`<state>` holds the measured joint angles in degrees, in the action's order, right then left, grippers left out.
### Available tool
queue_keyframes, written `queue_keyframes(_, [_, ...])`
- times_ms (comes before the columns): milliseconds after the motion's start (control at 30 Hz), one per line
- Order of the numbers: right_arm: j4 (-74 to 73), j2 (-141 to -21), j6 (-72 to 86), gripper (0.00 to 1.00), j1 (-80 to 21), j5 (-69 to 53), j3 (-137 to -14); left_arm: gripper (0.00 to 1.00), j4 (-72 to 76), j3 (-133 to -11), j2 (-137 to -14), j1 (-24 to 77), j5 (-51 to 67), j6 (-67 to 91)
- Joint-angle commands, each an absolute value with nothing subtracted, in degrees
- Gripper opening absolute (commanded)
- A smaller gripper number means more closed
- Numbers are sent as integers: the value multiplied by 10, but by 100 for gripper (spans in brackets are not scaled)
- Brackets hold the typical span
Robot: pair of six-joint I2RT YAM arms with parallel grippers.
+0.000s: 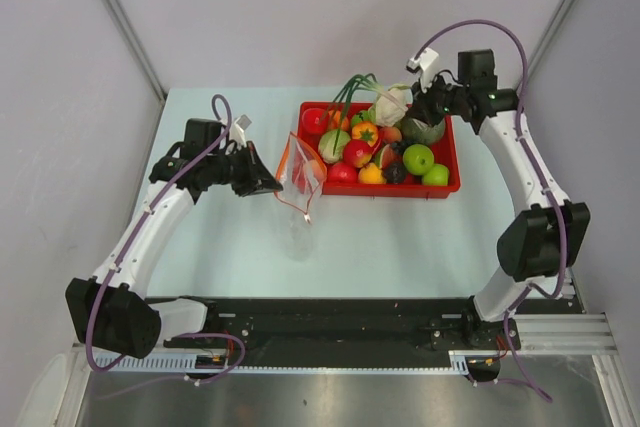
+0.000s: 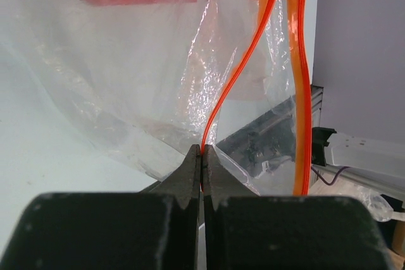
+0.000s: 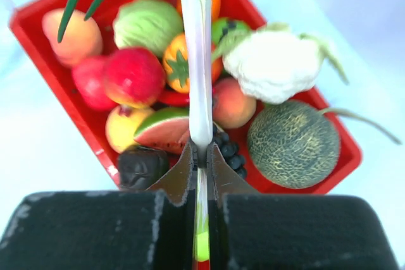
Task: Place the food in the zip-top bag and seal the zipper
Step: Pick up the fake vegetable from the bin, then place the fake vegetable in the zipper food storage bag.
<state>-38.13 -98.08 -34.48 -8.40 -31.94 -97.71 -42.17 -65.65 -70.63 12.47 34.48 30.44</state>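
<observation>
My left gripper (image 1: 272, 184) (image 2: 204, 150) is shut on one orange-red strip of the zipper (image 2: 233, 77), holding the clear zip-top bag (image 1: 303, 179) (image 2: 126, 74) upright just left of the red tray (image 1: 452, 163). The bag's mouth gapes, the other strip (image 2: 297, 80) hanging apart. My right gripper (image 1: 420, 107) (image 3: 201, 151) is shut on the white stalk of a toy spring onion (image 3: 197, 61), whose green leaves (image 1: 351, 90) reach over the tray's far side. Below it lie the other food: cauliflower (image 3: 272, 61), melon (image 3: 293, 143), green apples (image 1: 418, 158), red fruit (image 3: 133, 75).
The red tray's wall (image 3: 95, 138) runs close under my right fingers. Grey walls close in the table at the back and both sides. A black rail (image 1: 330, 322) with the arm bases lines the near edge.
</observation>
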Motion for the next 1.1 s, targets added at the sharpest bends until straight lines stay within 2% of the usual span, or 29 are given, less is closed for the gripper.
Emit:
queue_keyframes(0, [-366,-900,-325,0,-102,-310,-990,0,-410,-656,-695,122,310,298])
queue_keyframes(267, [-391,-763,-329,0,-170,-284,-986,0,-404,-652,-702,121,301,301])
queue_keyframes(400, [-400,-713,-332,0,-263,-237,-976,0,-401,-651,-703,121,310,305])
queue_keyframes(633, [-374,-668,-341,0,-368,-149,-923,0,-401,-655,-698,121,328,307])
queue_keyframes(1067, [-244,-646,-383,0,-401,-65,-761,0,-403,-651,-689,121,350,299])
